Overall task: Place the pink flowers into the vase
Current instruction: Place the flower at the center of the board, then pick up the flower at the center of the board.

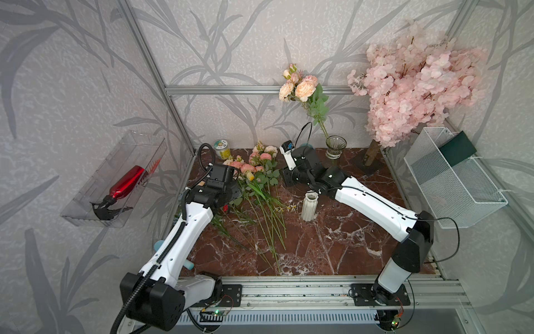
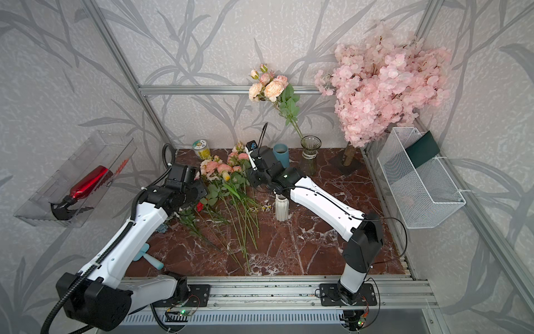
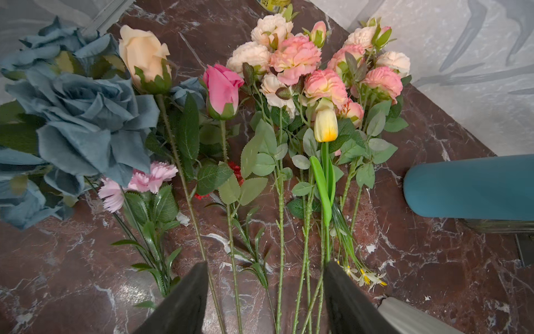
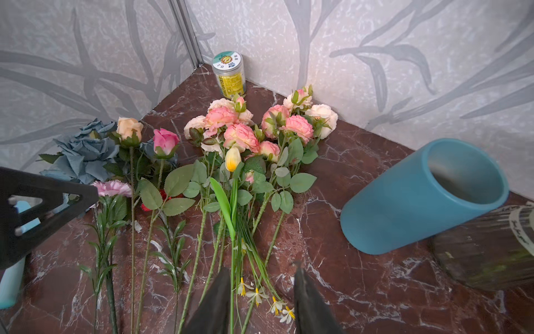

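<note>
Left fingers [image 3: 185, 300] stand wide apart and empty in the left wrist view, above the surface [image 3: 433, 274]. The pink flowers [image 3: 312, 75] lie straight ahead of them. Their heads are at the far end and their stems run lengthwise back into the gap between the fingers, mixed with a yellow tulip [image 3: 326, 124].

In the right wrist view the right fingers [image 4: 215, 303] are parted more narrowly and grip nothing I can see. The same stems point back at them, and the tulip's stem passes between them.

In both top views one pink spray [image 1: 300, 86] already leans in the glass vase [image 1: 336, 146] at the back, while the rest lie between the two wrists. The right arm looks nearer that vase, so I would expect it to carry. The fingers must close across the stems, not along them.
</note>
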Robot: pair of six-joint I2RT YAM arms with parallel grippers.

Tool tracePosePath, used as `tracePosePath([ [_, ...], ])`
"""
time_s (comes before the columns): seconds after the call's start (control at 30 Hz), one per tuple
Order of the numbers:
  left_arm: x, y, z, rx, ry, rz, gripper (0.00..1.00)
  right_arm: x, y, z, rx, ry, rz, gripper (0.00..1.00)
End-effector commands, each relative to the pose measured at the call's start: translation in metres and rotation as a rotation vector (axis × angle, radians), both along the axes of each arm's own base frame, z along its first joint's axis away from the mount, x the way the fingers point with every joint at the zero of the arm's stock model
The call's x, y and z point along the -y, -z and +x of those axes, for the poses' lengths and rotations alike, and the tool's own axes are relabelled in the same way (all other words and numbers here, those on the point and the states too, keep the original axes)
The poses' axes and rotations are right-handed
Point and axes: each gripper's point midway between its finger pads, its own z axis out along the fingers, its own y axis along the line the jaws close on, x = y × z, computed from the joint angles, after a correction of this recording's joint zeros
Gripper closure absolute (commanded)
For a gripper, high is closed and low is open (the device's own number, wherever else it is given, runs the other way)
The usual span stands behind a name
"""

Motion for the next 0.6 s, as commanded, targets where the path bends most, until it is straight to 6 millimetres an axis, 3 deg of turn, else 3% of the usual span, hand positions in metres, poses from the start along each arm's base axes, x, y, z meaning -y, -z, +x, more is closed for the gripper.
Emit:
tracePosePath([
  [0.0,-0.010,-0.032,0.001,0.114,-0.058,0.004,0.35,-0.023,0.053,-0.016,-0.159,-0.118,-0.109,0.69],
  [0.13,-0.021,-0.044,-0.010,0.111,-0.065,0.030,0.34,-0.051,0.095,-0.019,-0.238,-0.158,-0.185,0.77],
  [0.27,-0.034,-0.036,-0.024,0.070,-0.082,0.008,0.34,-0.076,0.128,-0.017,-0.285,-0.183,-0.225,0.78],
  [0.57,-0.054,-0.022,-0.043,0.060,-0.133,-0.020,0.33,-0.086,0.178,-0.012,-0.366,-0.167,-0.327,0.79],
])
